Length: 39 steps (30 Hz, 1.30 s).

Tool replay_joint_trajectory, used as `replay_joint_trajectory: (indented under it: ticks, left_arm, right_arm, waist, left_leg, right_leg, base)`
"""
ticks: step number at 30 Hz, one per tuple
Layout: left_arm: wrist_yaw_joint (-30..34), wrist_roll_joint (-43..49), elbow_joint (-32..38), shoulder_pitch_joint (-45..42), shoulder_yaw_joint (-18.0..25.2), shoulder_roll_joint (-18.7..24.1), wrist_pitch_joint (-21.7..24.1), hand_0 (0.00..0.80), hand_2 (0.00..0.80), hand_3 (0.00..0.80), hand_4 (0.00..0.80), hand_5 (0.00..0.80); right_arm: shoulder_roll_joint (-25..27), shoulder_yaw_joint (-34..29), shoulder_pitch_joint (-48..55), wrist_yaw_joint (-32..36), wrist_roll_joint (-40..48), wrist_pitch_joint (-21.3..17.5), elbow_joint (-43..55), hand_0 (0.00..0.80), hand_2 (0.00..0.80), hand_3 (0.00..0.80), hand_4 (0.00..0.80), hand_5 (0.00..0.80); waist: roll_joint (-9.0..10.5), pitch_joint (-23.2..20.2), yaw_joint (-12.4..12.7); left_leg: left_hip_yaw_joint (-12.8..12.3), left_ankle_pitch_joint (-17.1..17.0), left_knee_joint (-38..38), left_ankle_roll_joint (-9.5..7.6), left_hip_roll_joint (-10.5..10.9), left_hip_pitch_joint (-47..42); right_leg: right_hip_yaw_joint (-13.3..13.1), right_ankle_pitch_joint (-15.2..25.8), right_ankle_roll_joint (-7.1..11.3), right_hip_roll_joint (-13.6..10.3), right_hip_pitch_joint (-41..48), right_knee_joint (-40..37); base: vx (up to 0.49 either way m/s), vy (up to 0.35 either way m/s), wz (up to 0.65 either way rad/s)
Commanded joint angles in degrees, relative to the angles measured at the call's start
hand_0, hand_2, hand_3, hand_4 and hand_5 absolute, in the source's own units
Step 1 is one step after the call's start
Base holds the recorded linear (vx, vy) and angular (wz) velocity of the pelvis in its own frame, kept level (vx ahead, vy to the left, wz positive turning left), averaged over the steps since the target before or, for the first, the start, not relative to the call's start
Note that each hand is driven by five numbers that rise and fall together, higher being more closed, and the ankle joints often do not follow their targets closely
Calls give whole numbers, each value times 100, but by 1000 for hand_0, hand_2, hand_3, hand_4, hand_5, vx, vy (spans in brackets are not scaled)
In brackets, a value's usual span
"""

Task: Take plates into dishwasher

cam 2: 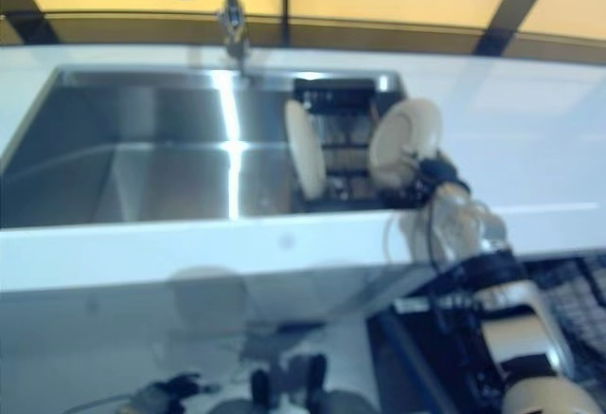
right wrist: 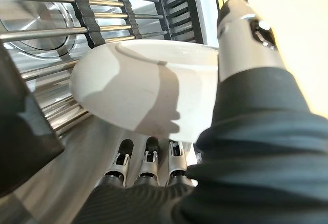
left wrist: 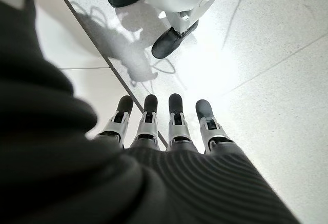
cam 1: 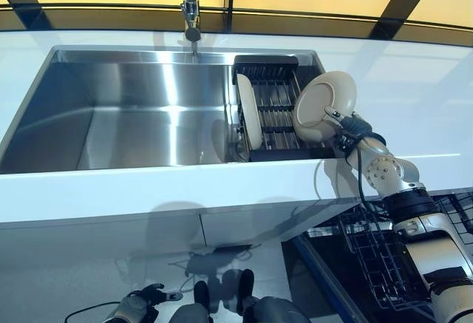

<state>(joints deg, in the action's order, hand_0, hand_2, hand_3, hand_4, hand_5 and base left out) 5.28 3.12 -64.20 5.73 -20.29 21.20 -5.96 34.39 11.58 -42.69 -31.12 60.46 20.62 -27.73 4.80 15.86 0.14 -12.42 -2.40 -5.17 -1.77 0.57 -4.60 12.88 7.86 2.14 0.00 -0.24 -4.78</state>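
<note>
Cream plate (cam 1: 321, 106) with right hand (cam 1: 352, 128) open around lower rim, not yet gripping: thumb on one face, fingers (right wrist: 147, 158) under other, leaning in rack (cam 1: 272, 113) at sink's (cam 1: 111, 109) right end. Hand probably sitting at rim so plate can clear rack slots. Second plate (cam 1: 247, 111) standing upright in rack, apart. Dishwasher basket (cam 1: 380, 260) waiting below counter (cam 1: 185, 190), under right arm. Left hand (left wrist: 169, 124) hanging idle near floor (left wrist: 266, 60), fingers straight, side by side, holding nothing.

Cream plate (cam 1: 322, 105) tilted, still leaning in rack (cam 1: 272, 109), second plate (cam 1: 248, 112) upright in rack
</note>
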Motion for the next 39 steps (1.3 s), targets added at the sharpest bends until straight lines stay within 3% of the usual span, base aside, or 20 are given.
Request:
replay_joint_trajectory:
  ticks: [1,32,33,36,39]
  left_arm:
    - [48,-83,-10,191,-419,117,-54,0,0,0,0,0]
    - [-29,-217,174,200,-553,141,-62,0,0,0,0,0]
    - [-25,-208,169,198,-549,137,-59,0,0,0,0,0]
    - [-18,-203,181,182,-544,143,-55,0,0,0,0,0]
    - [-34,-228,196,188,-570,133,-67,0,0,0,0,0]
  right_arm:
    - [306,-320,-805,-113,170,-283,-201,0,0,0,0,0]
    - [432,-214,-1166,-171,58,-380,-510,0,0,0,0,0]
    - [443,-212,-1173,-158,26,-374,-528,97,97,97,97,97]
    - [458,-213,-1182,-155,-11,-360,-544,273,273,273,273,273]
    - [463,-201,-1205,-149,-18,-358,-557,405,405,405,405,405]
  waist:
    - [-97,-60,283]
    - [-161,154,368]
    - [-165,149,370]
    - [-169,148,374]
    - [-173,155,373]
  left_leg:
    - [160,854,250,-309,130,153]
    - [270,823,326,-281,142,340]
    - [277,822,326,-280,146,345]
    - [284,819,321,-276,146,342]
    - [284,815,315,-274,147,338]
  right_leg:
    - [102,-894,400,-305,-105,688]
    - [175,-927,333,-313,-218,752]
    - [175,-929,332,-314,-220,754]
    - [179,-936,329,-317,-213,753]
    - [177,-935,327,-314,-208,751]
  base:
    - [0,0,0]
    - [0,0,0]
    - [1,1,3]
    - [0,0,0]
    - [0,0,0]
